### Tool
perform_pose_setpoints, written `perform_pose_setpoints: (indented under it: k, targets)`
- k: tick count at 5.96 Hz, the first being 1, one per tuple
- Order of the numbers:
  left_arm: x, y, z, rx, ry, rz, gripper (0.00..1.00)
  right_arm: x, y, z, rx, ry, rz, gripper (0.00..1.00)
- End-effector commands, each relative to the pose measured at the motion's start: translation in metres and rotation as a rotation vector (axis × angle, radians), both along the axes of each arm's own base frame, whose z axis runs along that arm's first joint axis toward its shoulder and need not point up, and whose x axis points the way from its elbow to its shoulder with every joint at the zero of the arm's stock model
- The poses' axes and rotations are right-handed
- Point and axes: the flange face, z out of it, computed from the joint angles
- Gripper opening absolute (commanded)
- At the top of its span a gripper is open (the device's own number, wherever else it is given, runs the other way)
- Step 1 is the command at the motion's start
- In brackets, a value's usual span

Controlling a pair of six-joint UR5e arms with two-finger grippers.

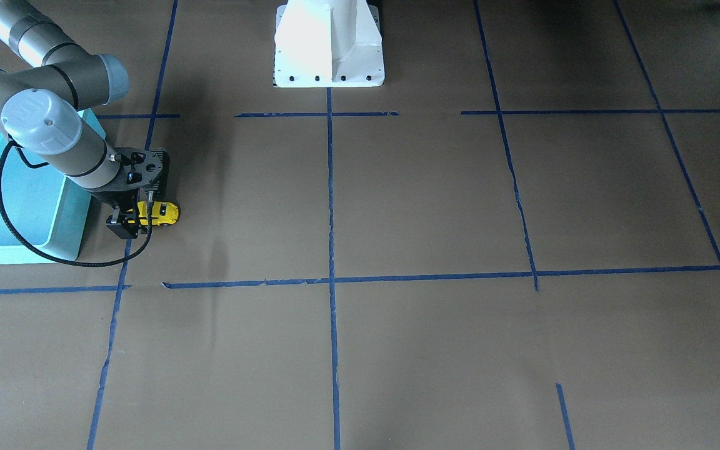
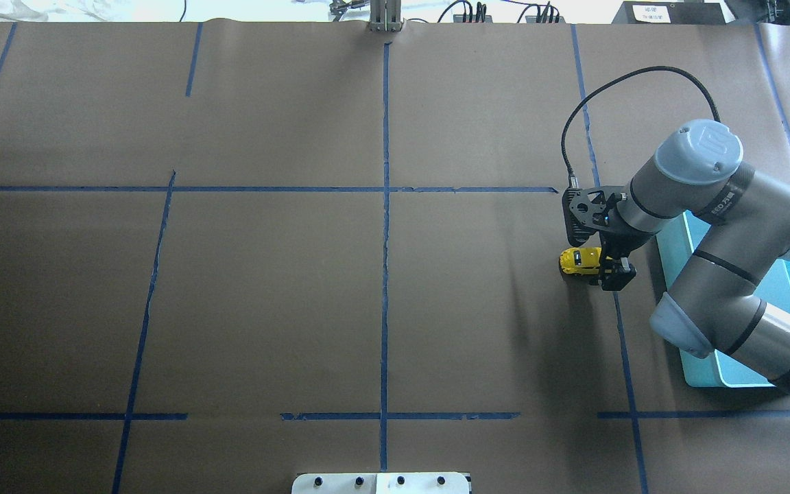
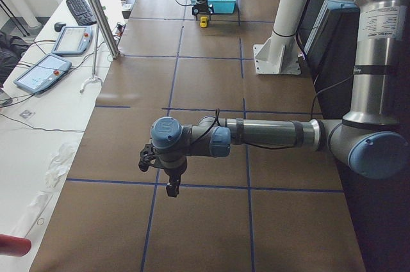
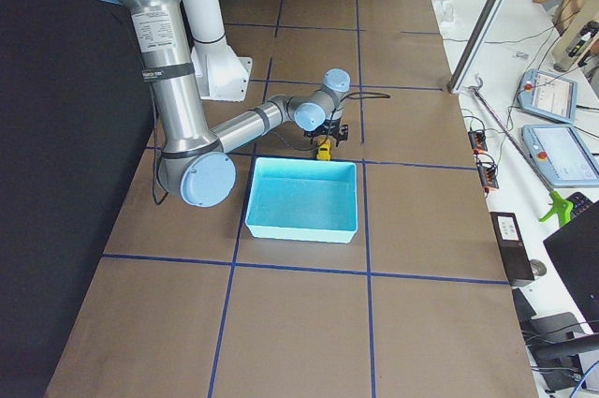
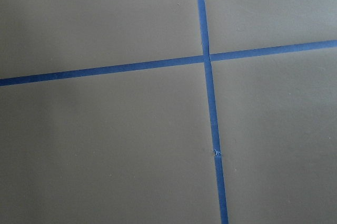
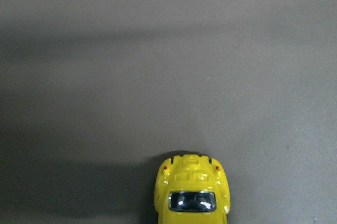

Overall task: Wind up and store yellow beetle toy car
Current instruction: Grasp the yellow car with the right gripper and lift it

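Note:
The yellow beetle toy car (image 1: 163,212) stands on the brown paper table, just beside the turquoise bin (image 1: 29,206). It also shows in the overhead view (image 2: 579,261), in the right wrist view (image 6: 192,195) and, small, in the exterior right view (image 4: 323,149). My right gripper (image 1: 138,217) reaches down over one end of the car, its fingers still wide open, just starting to close. My left gripper (image 3: 172,189) hangs over bare table at the other end; I cannot tell whether it is open or shut.
The turquoise bin (image 2: 724,374) lies under my right arm's elbow at the table's right end. Blue tape lines (image 2: 385,206) cross the paper. The white robot base (image 1: 329,44) stands at the table's middle edge.

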Motion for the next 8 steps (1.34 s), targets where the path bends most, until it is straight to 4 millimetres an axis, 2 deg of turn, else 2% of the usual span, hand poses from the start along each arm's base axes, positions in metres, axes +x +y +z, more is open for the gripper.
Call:
perform_pose_setpoints:
  k: [1,2,3,4,5,6,7,8]
  targets:
    - [0.0,0.0,0.0,0.0,0.0,0.0,1.0,-0.004,0.002,0.004,0.004,0.011,-0.004,0.66]
    - [0.0,0.0,-0.001,0.002,0.0,0.0,1.0,-0.004,0.002,0.001,0.012,0.006,-0.006,0.29]
    - [0.0,-0.001,-0.003,0.005,0.0,0.0,1.0,-0.001,0.001,-0.005,0.013,-0.001,0.006,0.01]
    - [0.0,0.0,-0.002,0.002,0.0,0.0,1.0,0.019,-0.007,-0.02,0.023,-0.027,0.033,0.0]
    - [0.0,0.0,-0.001,0.002,0.0,0.0,1.0,0.073,-0.012,-0.04,0.011,-0.056,0.088,0.0]
    - [0.0,0.001,-0.001,0.002,0.0,0.0,1.0,0.13,-0.001,-0.056,-0.033,-0.089,0.12,0.0]
    - [0.0,0.0,-0.002,0.003,0.0,0.0,1.0,0.178,0.019,-0.051,-0.065,-0.121,0.143,0.0]
    - [0.0,0.0,-0.002,0.003,0.0,0.0,1.0,0.21,0.045,-0.022,-0.039,-0.091,0.113,0.0]
